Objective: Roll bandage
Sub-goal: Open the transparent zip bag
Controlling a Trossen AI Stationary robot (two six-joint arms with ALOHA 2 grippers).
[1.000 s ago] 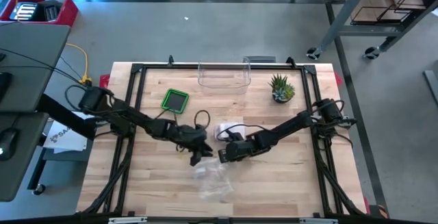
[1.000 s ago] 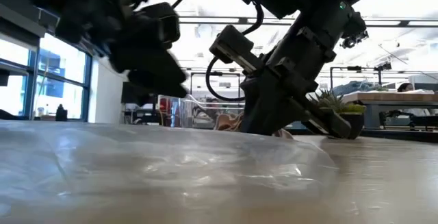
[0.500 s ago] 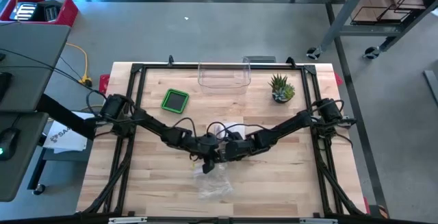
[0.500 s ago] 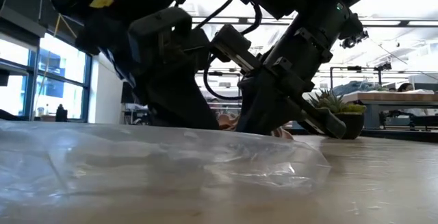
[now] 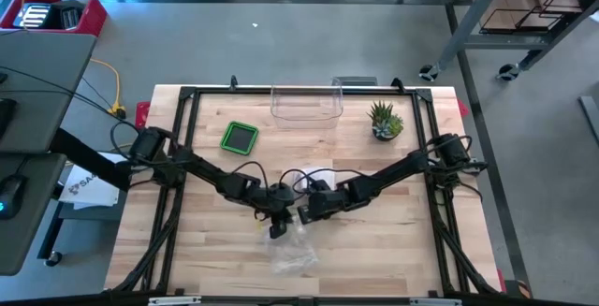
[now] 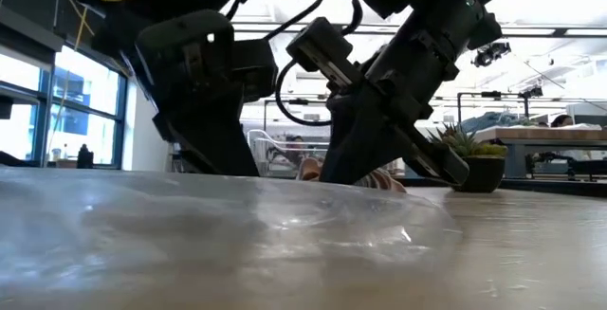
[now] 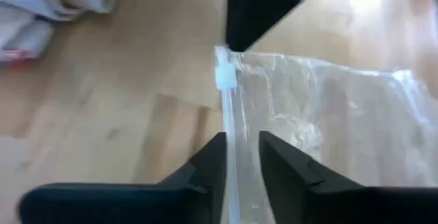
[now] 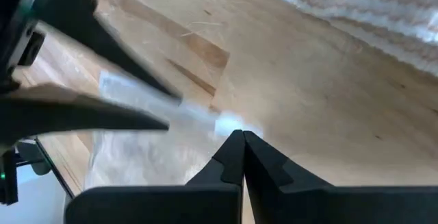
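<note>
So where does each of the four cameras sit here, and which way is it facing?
High view: overhead, straight down on the table; both arms meet at a clear plastic bag.
Low view: table height, looking across the bag into the room; both arms drop in from above.
Left wrist view: past the left gripper straddling the bag's zip edge.
Right wrist view: past the shut right gripper at that bag edge.
All four views share the bag.
</note>
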